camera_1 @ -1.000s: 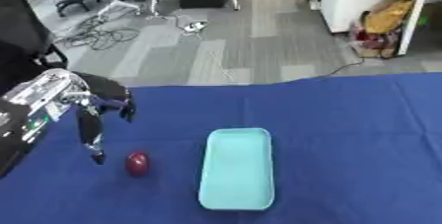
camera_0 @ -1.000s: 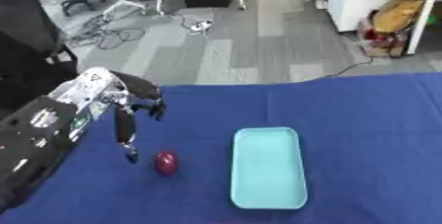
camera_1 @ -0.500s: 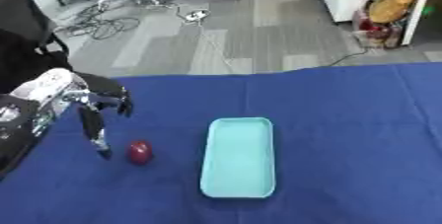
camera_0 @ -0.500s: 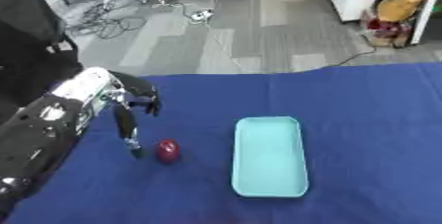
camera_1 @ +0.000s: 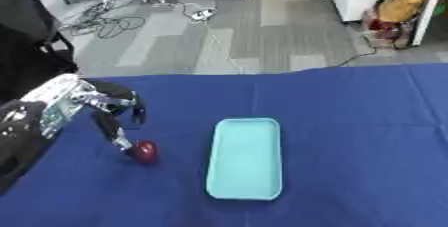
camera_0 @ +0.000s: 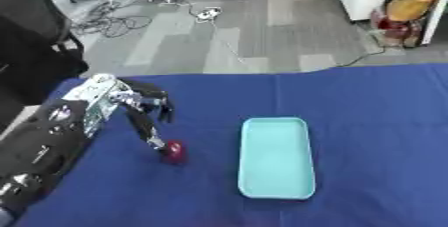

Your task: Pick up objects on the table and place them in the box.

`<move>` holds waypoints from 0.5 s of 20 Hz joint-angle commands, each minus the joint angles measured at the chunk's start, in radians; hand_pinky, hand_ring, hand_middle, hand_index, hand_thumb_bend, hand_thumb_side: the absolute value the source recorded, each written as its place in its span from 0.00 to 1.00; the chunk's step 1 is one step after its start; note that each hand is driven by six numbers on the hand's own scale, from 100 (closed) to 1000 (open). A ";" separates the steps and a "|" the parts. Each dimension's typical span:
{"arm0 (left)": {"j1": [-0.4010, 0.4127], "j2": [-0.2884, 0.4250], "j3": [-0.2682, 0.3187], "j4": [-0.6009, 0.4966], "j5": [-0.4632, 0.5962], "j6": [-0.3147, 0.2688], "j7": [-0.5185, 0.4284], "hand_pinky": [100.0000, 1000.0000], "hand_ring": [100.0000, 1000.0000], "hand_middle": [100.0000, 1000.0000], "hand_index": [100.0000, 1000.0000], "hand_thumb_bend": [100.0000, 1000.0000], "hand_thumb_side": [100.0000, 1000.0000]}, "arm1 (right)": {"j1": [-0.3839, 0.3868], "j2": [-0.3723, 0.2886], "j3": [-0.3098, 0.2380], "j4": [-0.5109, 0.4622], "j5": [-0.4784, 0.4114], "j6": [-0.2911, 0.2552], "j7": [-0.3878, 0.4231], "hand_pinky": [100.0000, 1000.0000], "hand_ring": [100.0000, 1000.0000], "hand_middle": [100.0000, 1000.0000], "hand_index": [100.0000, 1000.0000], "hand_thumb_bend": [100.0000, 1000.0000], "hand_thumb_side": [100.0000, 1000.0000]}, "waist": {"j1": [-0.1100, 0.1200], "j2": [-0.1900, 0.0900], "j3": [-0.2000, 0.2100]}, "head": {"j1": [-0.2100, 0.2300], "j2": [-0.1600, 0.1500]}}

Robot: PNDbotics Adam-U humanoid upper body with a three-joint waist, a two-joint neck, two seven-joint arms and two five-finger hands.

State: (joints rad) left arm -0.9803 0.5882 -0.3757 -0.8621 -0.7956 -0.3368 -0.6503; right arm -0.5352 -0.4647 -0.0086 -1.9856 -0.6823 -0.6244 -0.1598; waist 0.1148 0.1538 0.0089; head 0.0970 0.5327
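Note:
A small dark red round object (camera_0: 174,152) lies on the blue table cloth, left of a shallow light turquoise box (camera_0: 276,157). My left hand (camera_0: 133,106) comes in from the left and hovers over the red object. One straight finger (camera_0: 145,133) points down and its tip touches or nearly touches the object's left side. The other fingers are bent above it. Nothing is held. The box holds nothing. My right hand shows in neither view.
The blue table (camera_0: 376,121) fills the lower half of both views, and its far edge runs across the middle. Beyond it is grey floor with cables (camera_0: 114,21) and furniture.
My left hand has edged toward the red object, and the long finger's tip now reaches it. The camera has tilted, shifting the whole scene slightly.

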 commanded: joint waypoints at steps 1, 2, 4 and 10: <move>-0.014 0.018 -0.002 -0.015 0.030 0.017 0.000 0.00 0.19 0.51 0.73 0.52 0.62 | -0.018 -0.007 -0.003 -0.014 -0.003 0.002 0.001 0.28 0.33 0.38 0.56 0.00 0.87 | -0.004 -0.013 0.000 | 0.007 0.002; -0.013 0.016 -0.004 -0.015 0.034 0.020 -0.002 0.00 0.19 0.51 0.73 0.52 0.62 | -0.019 -0.007 -0.004 -0.014 -0.003 0.002 0.001 0.28 0.33 0.38 0.56 0.00 0.87 | -0.004 -0.013 -0.001 | 0.008 0.002; -0.008 0.012 -0.005 -0.016 0.041 0.022 -0.004 0.00 0.16 0.47 0.71 0.53 0.58 | -0.021 -0.006 -0.003 -0.014 -0.005 0.003 0.001 0.28 0.33 0.38 0.56 0.00 0.87 | -0.004 -0.013 -0.002 | 0.013 0.000; 0.010 -0.002 -0.002 -0.001 0.039 0.029 0.000 0.00 0.12 0.43 0.71 0.53 0.59 | -0.026 -0.002 -0.004 -0.014 -0.008 0.005 0.001 0.28 0.33 0.38 0.56 0.00 0.87 | -0.005 -0.010 -0.007 | 0.022 -0.015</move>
State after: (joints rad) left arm -0.9587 0.5699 -0.3855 -0.8598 -0.7602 -0.3134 -0.6530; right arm -0.5392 -0.4615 -0.0087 -1.9856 -0.6862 -0.6236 -0.1594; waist 0.1146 0.1581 0.0016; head 0.1089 0.5302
